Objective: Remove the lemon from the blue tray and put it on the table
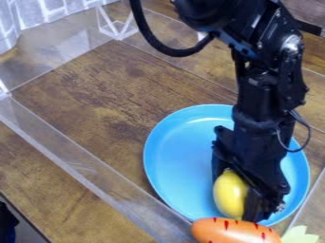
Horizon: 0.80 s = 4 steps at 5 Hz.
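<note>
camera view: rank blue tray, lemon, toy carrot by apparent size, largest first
1. blue tray, by far the widest.
2 and 3. toy carrot and lemon: unsure. The carrot's visible part looks slightly larger, but the frame edge crops it and the gripper hides part of the lemon.

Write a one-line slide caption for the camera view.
Black robot arm's claw closed around the lemon over the blue tray on the wooden table, toy carrot at the front edge.
</note>
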### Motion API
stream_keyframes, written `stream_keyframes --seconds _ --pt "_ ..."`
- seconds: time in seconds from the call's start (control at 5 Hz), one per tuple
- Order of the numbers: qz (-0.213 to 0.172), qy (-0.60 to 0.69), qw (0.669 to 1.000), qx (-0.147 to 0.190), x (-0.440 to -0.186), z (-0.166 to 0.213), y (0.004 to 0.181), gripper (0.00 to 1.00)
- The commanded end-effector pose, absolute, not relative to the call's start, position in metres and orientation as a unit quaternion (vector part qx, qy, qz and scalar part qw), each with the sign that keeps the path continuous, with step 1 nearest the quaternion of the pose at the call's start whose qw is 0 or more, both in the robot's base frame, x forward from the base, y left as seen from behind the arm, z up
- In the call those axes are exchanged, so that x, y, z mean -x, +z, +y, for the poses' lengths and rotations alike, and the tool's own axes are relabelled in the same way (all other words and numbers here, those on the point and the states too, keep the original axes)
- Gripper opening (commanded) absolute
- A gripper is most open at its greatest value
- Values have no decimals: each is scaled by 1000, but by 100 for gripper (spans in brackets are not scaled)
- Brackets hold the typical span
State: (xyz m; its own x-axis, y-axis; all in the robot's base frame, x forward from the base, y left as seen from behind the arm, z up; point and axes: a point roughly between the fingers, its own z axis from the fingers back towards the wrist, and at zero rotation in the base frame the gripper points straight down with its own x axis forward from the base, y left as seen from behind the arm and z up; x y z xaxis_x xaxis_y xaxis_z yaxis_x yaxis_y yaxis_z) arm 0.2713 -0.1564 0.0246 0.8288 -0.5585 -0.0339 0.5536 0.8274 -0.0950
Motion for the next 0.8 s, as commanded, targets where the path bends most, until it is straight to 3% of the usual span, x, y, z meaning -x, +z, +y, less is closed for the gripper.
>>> stream_keyframes --seconds 0.0,0.6 --pt "22 -288 957 35 -273 -155 35 0" --pt "23 -289 957 22 -273 -150 44 0"
